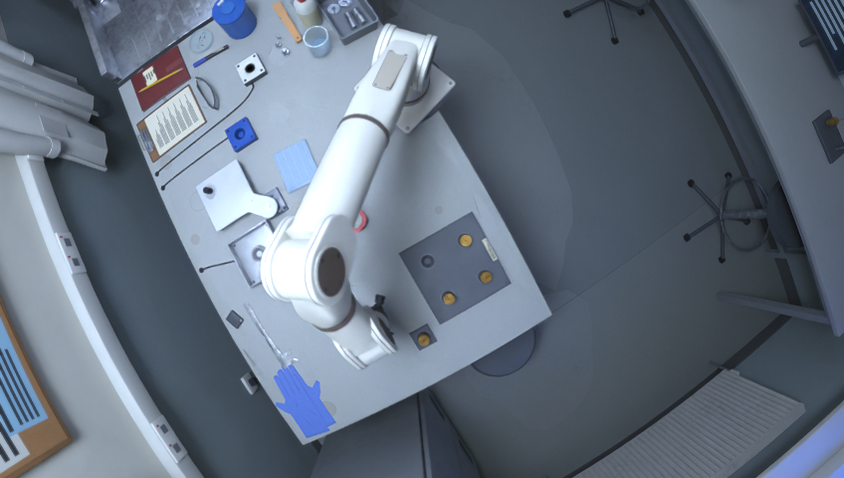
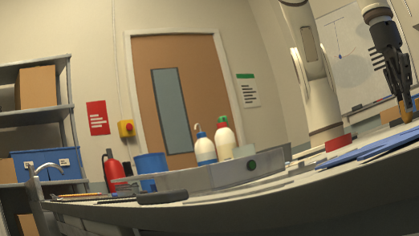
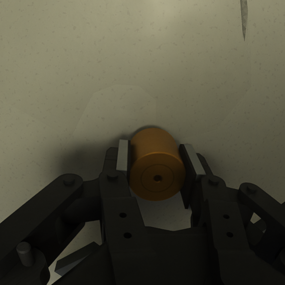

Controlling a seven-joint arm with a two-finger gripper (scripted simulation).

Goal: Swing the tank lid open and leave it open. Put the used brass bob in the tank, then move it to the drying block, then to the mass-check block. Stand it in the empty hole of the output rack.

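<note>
The brass bob [image 3: 156, 164] stands upright on the bare table top between the fingers of my gripper [image 3: 156, 166], near the table's front edge and left of a small dark holder [image 1: 423, 339] that carries another brass bob. The tank [image 1: 256, 253] sits left of my arm with its white lid [image 1: 232, 195] swung aside. The blue block [image 1: 241, 134] and the white block [image 1: 250, 69] lie further back. The dark output rack [image 1: 455, 267] holds three bobs and has one empty hole [image 1: 427, 260]. From the second side camera the bob [image 2: 405, 112] shows at my fingertips. My gripper is closed on the brass bob.
My white arm [image 1: 337, 177] spans the table's middle and hides part of the tank. A blue glove [image 1: 303, 400] and a thin clear rod lie at the near-left corner. A clipboard [image 1: 173, 122], a blue cloth [image 1: 295, 165], cables and bottles fill the back.
</note>
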